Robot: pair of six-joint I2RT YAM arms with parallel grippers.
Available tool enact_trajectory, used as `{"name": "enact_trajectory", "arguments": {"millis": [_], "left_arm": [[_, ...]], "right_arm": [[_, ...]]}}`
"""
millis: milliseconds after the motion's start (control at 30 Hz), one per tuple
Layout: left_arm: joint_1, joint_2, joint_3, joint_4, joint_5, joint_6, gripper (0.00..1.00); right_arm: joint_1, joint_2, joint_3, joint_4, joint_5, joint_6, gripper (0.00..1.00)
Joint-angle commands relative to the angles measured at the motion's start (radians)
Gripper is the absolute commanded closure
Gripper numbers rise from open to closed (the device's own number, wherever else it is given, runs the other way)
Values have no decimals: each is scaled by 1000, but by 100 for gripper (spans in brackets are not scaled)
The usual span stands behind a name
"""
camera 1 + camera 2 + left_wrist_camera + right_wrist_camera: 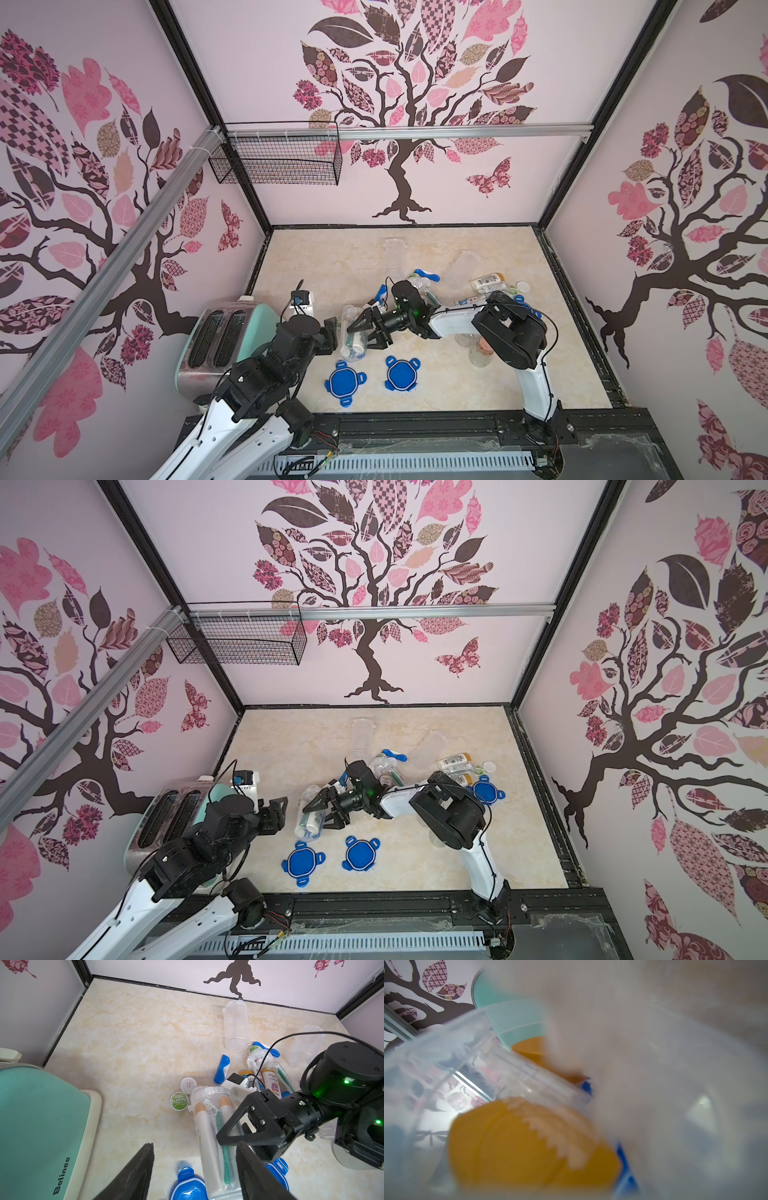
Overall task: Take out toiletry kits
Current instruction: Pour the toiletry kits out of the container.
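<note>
Kit jar: clear, tilted, mid-table, mouth toward 12; holds two white bottles with tan caps.
Right gripper: reaches in from 3, jaws at the jar; grip cannot be told.
Left gripper: at 9, jaws wide, holding nothing.
Loose kit pieces: 2.
Empty jar: 12.
Blue lids: 6.
Toaster: 9, hemming that side.
Bare tabletop: 11.

Looking like a home mock-up sitting inside a robot test cell: tree-decal wall panels boxing in a marble-look tabletop, aluminium rail carrying a wire basket, Belinee toaster dressing it.
</note>
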Motion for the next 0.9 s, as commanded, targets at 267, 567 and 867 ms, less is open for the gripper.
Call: {"name": "enact_trajectory", "arguments": {"millis": [267, 567, 867], "left_arm": [[3, -7, -6, 17, -6, 7, 33], [3, -2, -7, 18, 0, 8, 33], [3, 4, -15, 41, 30, 34, 30]], "right_arm": [[-4, -42, -10, 221, 14, 164, 38], [-5, -44, -23, 291, 28, 240, 38], [-12, -23, -17, 427, 48, 375, 39]]}}
